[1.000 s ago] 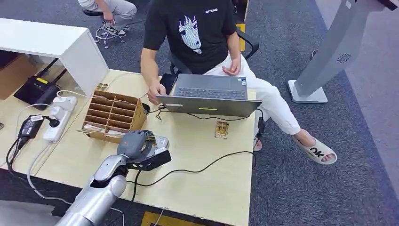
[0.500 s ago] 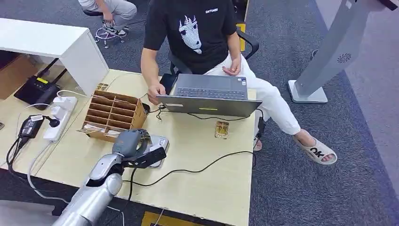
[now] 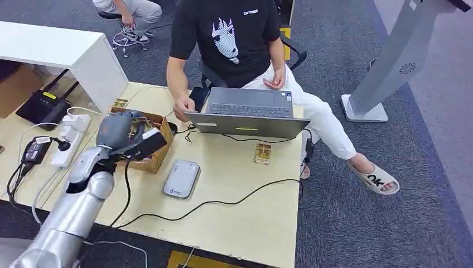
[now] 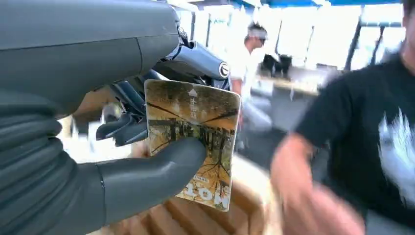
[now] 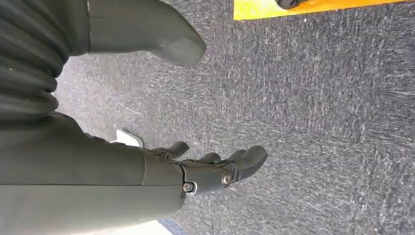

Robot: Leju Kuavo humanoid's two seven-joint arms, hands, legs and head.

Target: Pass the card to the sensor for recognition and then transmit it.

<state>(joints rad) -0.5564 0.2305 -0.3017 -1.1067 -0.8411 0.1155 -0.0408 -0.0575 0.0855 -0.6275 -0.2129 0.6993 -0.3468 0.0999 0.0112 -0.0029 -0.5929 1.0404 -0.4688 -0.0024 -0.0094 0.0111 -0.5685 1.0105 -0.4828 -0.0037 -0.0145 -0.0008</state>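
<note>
card point(image 4: 193, 142) pinched in my left hand point(image 3: 124, 129), thumb pressed across its printed face and the darker fingers behind it, as the left wrist view shows plainly. in the head view my left hand hangs over the cardboard sorting box point(image 3: 158, 149) at the far left of the counter point(image 3: 245, 206), well apart from the grey sensor point(image 3: 182, 178), which lies flat near the middle of the counter with nothing on it. by my judgement the card is now lifted and secured, so the pick-up is done; whether recognition has taken place i cannot tell from how things lie. what remains, at the least, is the handing over. the person point(image 3: 234, 39) seated behind the laptop point(image 3: 248, 111) is the likely receiver, one hand by the laptop's near corner, just beyond the box. a second card point(image 3: 262, 153) lies on the counter to the right of the sensor, in front of the laptop. my right hand point(image 5: 215, 169) hangs above the grey carpet, fingers loosely apart and holding nothing. a black cable point(image 3: 223, 202) runs across the counter close to the sensor and could snag a low sweep of my arm.
</note>
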